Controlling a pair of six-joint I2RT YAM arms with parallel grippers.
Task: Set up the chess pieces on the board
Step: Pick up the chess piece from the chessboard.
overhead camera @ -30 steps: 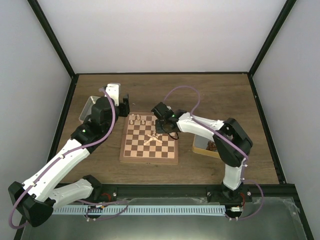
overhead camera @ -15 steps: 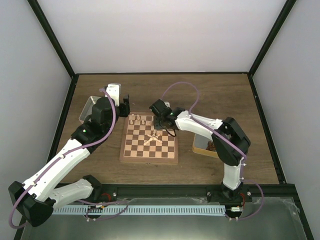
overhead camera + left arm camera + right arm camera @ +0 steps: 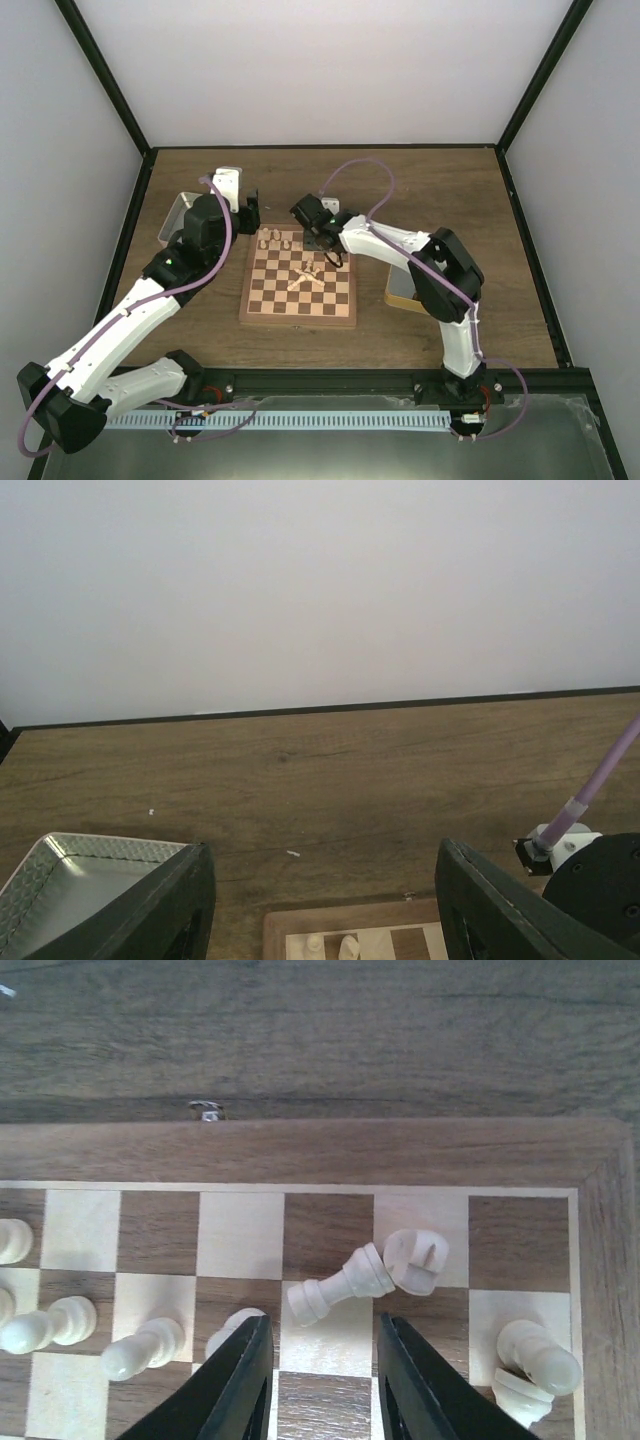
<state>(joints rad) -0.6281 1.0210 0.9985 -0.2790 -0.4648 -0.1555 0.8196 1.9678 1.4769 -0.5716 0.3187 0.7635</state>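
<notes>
The board [image 3: 298,300] lies at the table's middle, with several cream chess pieces [image 3: 278,240] standing along its far rows and some lying at its centre [image 3: 305,278]. My right gripper [image 3: 322,240] hovers over the board's far right part. In the right wrist view it [image 3: 322,1385] is open and empty, and its fingers [image 3: 238,1385] flank a cream square. A fallen piece [image 3: 340,1285] lies just ahead of the tips and touches a slotted piece [image 3: 415,1260]. My left gripper [image 3: 245,205] is open and empty beyond the board's far left corner [image 3: 345,920].
A metal tray [image 3: 176,215] sits at the far left and also shows in the left wrist view [image 3: 70,875]. A second tray [image 3: 398,292] sits right of the board, mostly under the right arm. More pieces [image 3: 140,1348] [image 3: 535,1360] stand or lie beside the right fingers.
My right gripper has moved left and toward the far edge of the board. The left arm has not moved.
</notes>
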